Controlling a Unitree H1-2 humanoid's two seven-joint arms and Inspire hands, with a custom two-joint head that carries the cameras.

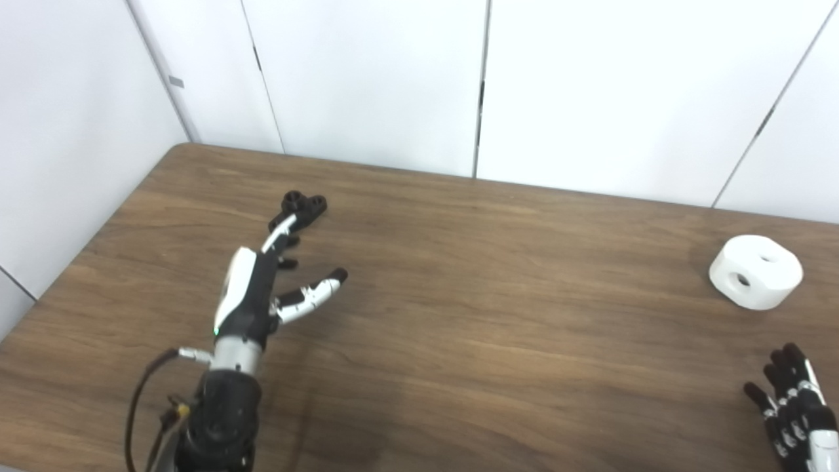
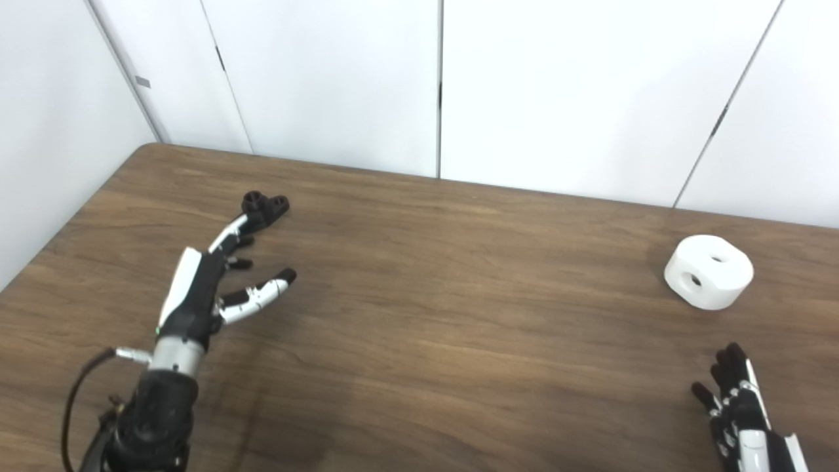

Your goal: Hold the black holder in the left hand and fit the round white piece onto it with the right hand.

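The black holder [image 1: 303, 207] lies on the wooden table [image 1: 472, 301] at the far left, a small dark piece with round sockets on top. My left hand [image 1: 262, 288] reaches toward it, open, fingers stretched out, their tips just short of the holder and partly covering its near side. The round white piece [image 1: 755, 271], a thick puck with holes in its top and side, rests at the far right. My right hand [image 1: 796, 406] is low at the bottom right, fingers spread and open, well short of the white piece.
White wall panels [image 1: 393, 78] stand close behind the table's far edge and along its left side. A black cable [image 1: 141, 393] loops off my left wrist near the table's front left edge.
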